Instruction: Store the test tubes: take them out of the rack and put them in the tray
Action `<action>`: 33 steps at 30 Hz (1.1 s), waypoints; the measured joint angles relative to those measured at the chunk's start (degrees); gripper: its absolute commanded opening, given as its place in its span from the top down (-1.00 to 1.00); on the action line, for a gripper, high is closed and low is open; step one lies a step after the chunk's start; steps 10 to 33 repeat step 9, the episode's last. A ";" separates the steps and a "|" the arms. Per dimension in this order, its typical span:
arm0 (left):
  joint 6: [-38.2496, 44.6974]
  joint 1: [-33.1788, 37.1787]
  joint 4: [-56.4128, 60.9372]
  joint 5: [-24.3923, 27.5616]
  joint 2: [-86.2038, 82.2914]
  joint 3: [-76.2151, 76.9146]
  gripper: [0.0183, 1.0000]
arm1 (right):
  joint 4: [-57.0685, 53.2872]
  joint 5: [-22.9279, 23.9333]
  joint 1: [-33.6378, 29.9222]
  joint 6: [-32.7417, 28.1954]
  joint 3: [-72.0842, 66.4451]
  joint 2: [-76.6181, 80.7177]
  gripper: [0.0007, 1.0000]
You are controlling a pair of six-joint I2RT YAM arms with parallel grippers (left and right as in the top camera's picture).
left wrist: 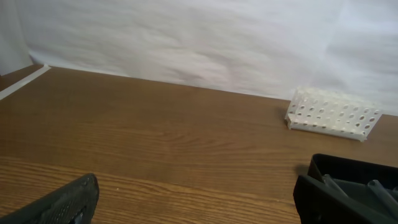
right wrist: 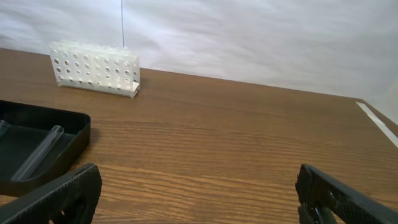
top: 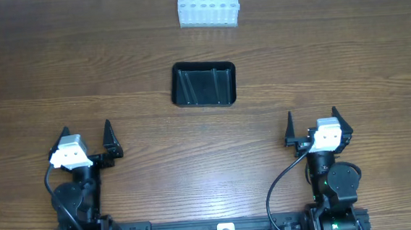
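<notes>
- The rack (top: pixel 208 10), white and pierced with rows of holes, stands at the top centre of the top view, on the far part of the table (top: pixel 56 60).
- The tray (top: pixel 205 84), black with rounded corners, sits just below the rack in that frame, near the centre. The two are apart, with a strip of bare wood between them.
- Clear tubes (right wrist: pixel 38 152) lie flat on the tray's floor, running lengthways up the top view. Their number cannot be told.
- The left gripper (top: pixel 87 136) is at the lower left of the top view, well apart from the tray. It is released, with its fingers spread wide and only wood between them.
- The right gripper (top: pixel 313 122) is at the lower right of the top view, also well apart from the tray. It too is released, fingers spread and grasping nothing.
- Both grippers point up the frame, and the tray lies between their lines and farther up.
- In each wrist view, tray and rack stand ahead of the fingers, the tray nearer and the rack beyond it against a white backdrop (left wrist: pixel 186 37).
</notes>
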 measured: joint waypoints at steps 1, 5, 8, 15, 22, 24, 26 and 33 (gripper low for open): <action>-0.02 0.00 0.00 0.00 0.00 0.00 -0.99 | 0.00 0.00 0.00 0.00 0.00 0.00 -0.99; 0.00 0.00 0.00 0.00 0.00 0.00 -1.00 | 0.00 0.00 0.00 -0.02 0.00 -0.02 -0.99; 0.00 0.00 0.00 0.00 0.00 0.00 -0.99 | 0.00 0.00 0.00 0.00 0.00 -0.02 -0.99; 0.00 0.00 0.00 0.00 0.00 0.00 -0.99 | 0.00 0.00 0.00 -0.02 0.00 -0.02 -0.98; 0.00 0.00 0.00 0.00 0.00 0.00 -0.99 | 0.00 0.00 0.00 -0.02 0.00 -0.02 -0.98; 0.00 0.00 0.00 0.00 0.00 0.00 -0.99 | 0.00 0.00 0.00 -0.02 0.00 -0.02 -0.98; 0.00 0.00 0.00 0.00 0.00 0.00 -0.99 | 0.00 0.00 0.00 -0.02 0.00 -0.02 -0.98; 0.00 0.00 0.00 0.00 0.00 0.00 -0.99 | 0.00 0.00 0.00 -0.02 0.00 -0.02 -0.98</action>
